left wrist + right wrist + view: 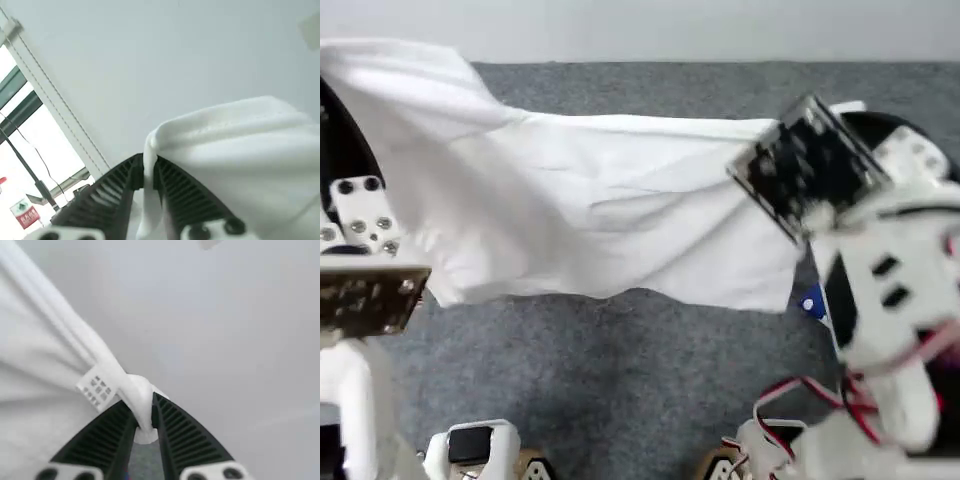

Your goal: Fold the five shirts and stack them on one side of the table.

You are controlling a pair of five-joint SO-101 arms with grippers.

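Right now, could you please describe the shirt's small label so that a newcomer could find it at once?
Above the grey table, a white shirt is stretched from the left gripper to the right gripper. The label sits on the cloth just beside the right gripper's jaws: the only printed tab on plain cloth.

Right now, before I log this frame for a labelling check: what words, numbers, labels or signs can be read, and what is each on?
No text can be read.
The small tag sewn on the white shirt: grey marks, too blurred to read.
The red and green sign seen through the window: too small to read.
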